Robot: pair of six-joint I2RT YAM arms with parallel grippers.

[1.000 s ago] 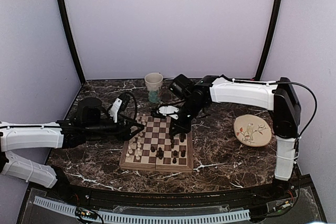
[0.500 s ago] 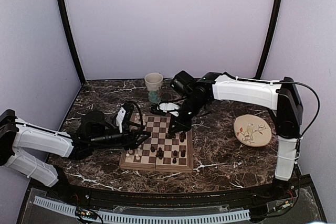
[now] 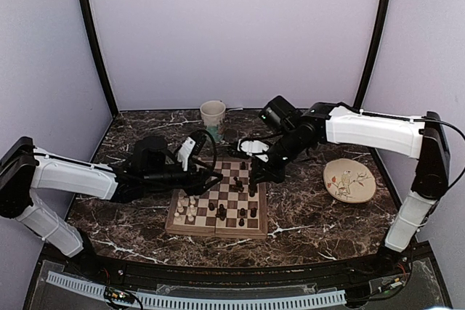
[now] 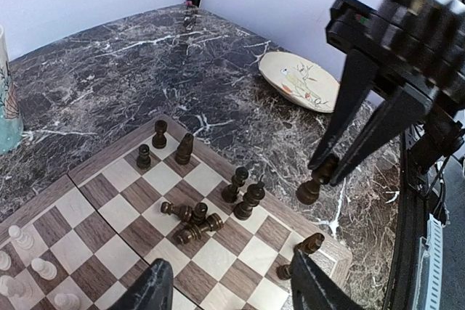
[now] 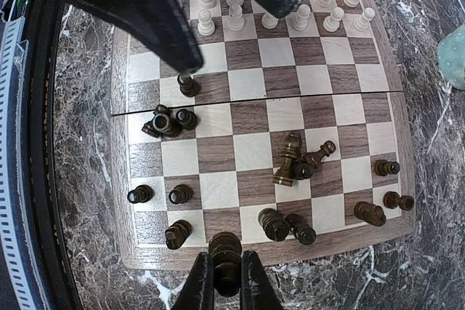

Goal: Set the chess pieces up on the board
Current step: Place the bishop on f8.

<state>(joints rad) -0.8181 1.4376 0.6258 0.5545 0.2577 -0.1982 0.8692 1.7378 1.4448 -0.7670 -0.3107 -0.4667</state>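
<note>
Board point(image 3: 216, 231) lies mid-desk point(image 3: 131, 217), nearer the near edge, with open marble on every side. Plate point(image 3: 349, 181) sits by the right edge, cup point(image 3: 213, 117) by the far edge. Chess pieces point(image 5: 289, 161): white ranked at the board's left, dark scattered at its right, some toppled. Right gripper point(image 5: 226, 275) pinches a dark piece point(image 5: 226, 255) over the board's right border. Left gripper point(image 4: 231, 290), fingers spread, hovers above the board. Against one second ago, both grippers stand further toward the right edge.
</note>
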